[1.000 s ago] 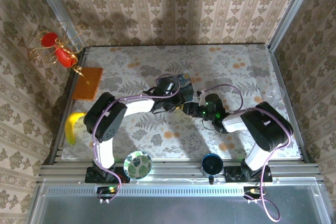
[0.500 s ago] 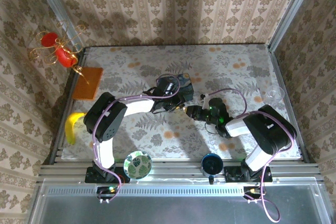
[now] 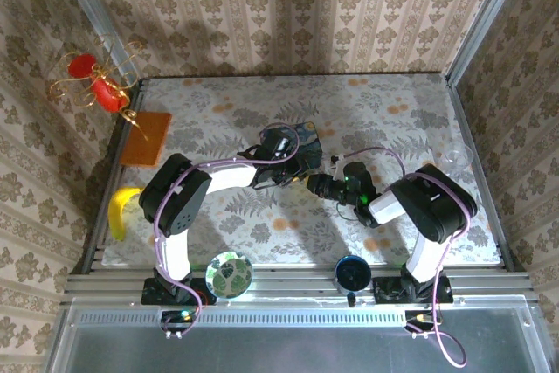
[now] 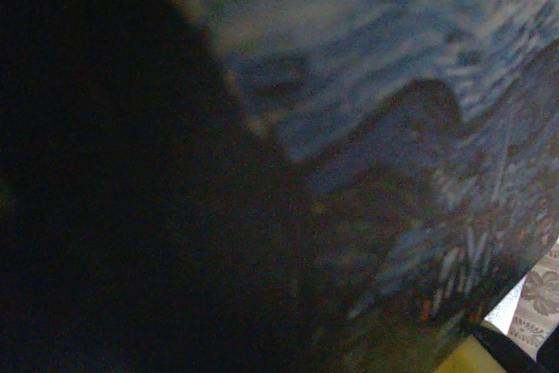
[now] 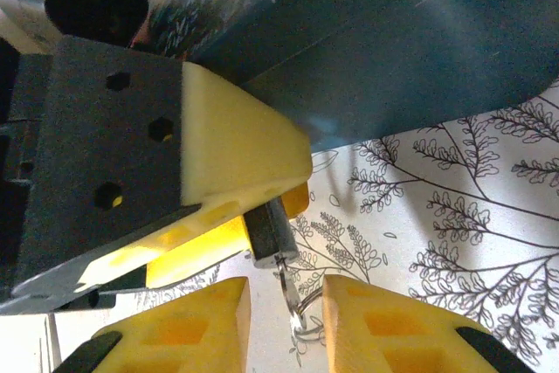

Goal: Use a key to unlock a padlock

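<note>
The small grey padlock point(image 5: 269, 231) is pinched between the yellow fingers point(image 5: 236, 159) of my left gripper point(image 5: 272, 209), just in front of the blue painted tin point(image 5: 393, 50). A thin key point(image 5: 286, 286) on a wire ring sticks out of the padlock's lower end. My right gripper point(image 5: 286, 305) stands open, one yellow finger on each side of the key, with a gap to both. From above, the left gripper point(image 3: 300, 176) and right gripper point(image 3: 318, 183) meet tip to tip beside the tin point(image 3: 302, 138). The left wrist view is dark and blurred, with the tin point(image 4: 393, 32) close up.
An orange block point(image 3: 146, 138) and a banana point(image 3: 122, 210) lie at the left. A patterned bowl point(image 3: 230, 274) and a dark cup point(image 3: 352, 272) sit at the near edge. A clear cup point(image 3: 455, 157) is at the right, and a red ornament point(image 3: 94, 81) at the back left.
My right gripper has stayed beside the left gripper and its fingers have narrowed around the key. The left arm and padlock have stayed put.
</note>
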